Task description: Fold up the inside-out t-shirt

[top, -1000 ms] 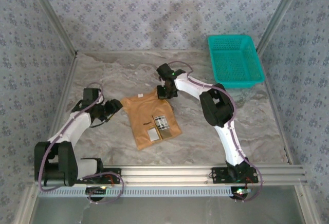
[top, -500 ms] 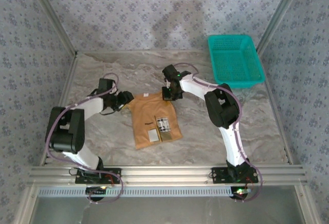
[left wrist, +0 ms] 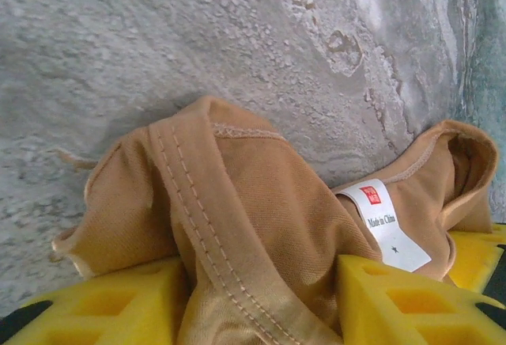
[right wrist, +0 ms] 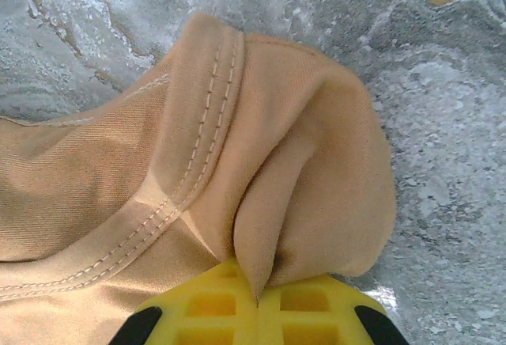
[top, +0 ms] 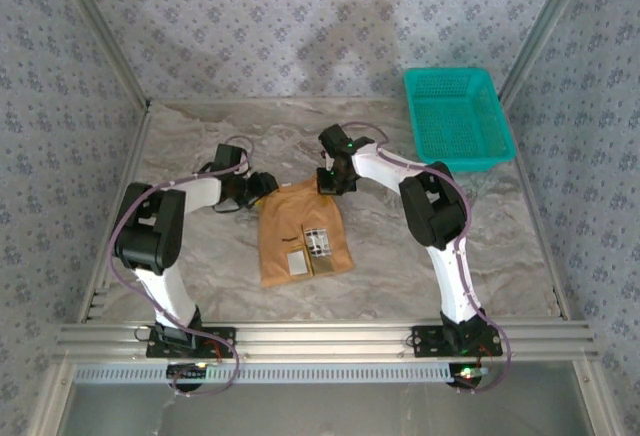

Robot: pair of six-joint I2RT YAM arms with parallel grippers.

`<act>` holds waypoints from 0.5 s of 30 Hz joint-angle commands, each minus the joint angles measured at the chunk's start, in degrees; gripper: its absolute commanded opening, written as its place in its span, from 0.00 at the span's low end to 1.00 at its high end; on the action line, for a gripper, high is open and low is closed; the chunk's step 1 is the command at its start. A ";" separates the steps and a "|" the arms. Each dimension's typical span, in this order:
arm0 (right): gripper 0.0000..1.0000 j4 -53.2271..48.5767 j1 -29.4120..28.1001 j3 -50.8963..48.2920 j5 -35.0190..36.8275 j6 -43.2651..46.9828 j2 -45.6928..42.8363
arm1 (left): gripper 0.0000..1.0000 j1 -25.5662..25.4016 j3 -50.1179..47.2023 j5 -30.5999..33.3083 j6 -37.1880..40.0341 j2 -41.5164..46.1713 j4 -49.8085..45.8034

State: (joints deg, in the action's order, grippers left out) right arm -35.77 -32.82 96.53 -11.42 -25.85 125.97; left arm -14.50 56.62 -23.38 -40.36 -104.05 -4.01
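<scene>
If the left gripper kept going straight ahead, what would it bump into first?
The tan t-shirt: its bunched corner lies right between the fingers of the left gripper. Beyond that, probably the table.

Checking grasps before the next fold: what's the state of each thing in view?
t-shirt: lying as a compact rectangle, far corners bunched up.
left gripper: fingers either side of a cloth bunch, grip unclear.
right gripper: shut on a pinched t-shirt fold.
teal basket: upright, empty, apart from the shirt.
</scene>
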 commanded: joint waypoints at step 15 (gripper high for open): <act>0.00 1.05 3.84 0.66 -3.86 1.51 -8.61 | 0.00 -0.97 10.40 -4.96 -2.80 5.08 -6.06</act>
State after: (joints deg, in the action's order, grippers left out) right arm -35.57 -30.11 96.55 -13.96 -25.17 123.28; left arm -15.75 62.13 -26.39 -42.76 -104.31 -7.60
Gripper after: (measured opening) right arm 0.048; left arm 0.043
